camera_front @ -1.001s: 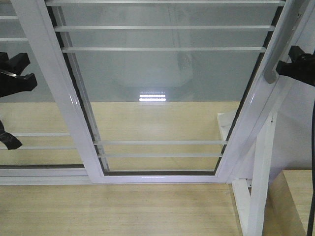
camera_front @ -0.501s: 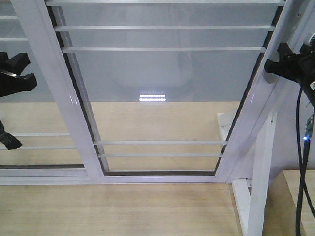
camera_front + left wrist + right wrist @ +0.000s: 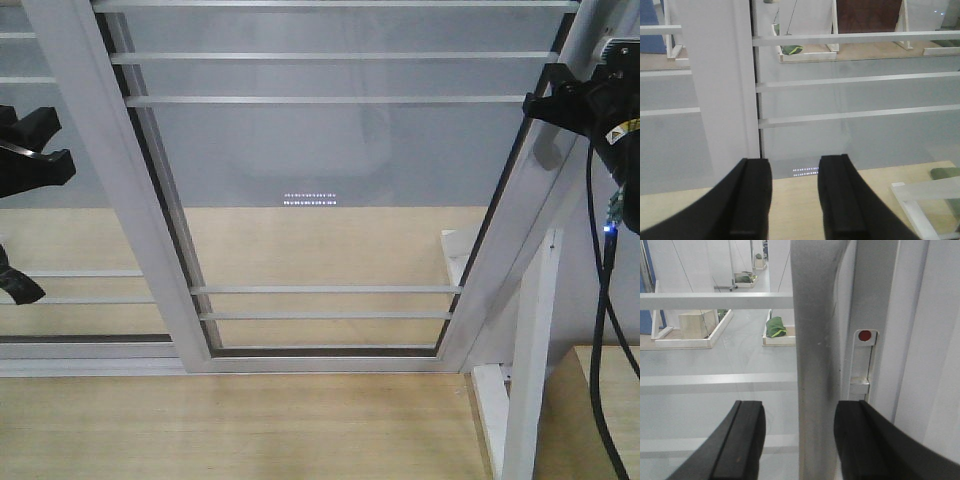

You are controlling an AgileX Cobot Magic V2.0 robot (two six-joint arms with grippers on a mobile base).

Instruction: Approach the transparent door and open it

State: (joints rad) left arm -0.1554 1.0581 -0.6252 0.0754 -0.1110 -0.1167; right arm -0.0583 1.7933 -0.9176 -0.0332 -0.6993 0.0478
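Straddling the upright handle (image 3: pixel 815 340) of the transparent door (image 3: pixel 330 180), right hand (image 3: pixel 799 415) gapes.

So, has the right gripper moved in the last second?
Yes. The right gripper has shifted left, onto the door's right frame, straddling the handle.

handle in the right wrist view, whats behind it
Behind the handle is the white door frame, with a lock plate bearing a red dot just right of it. Left, glass and a white bar. The frame strip directly behind the handle is covered.
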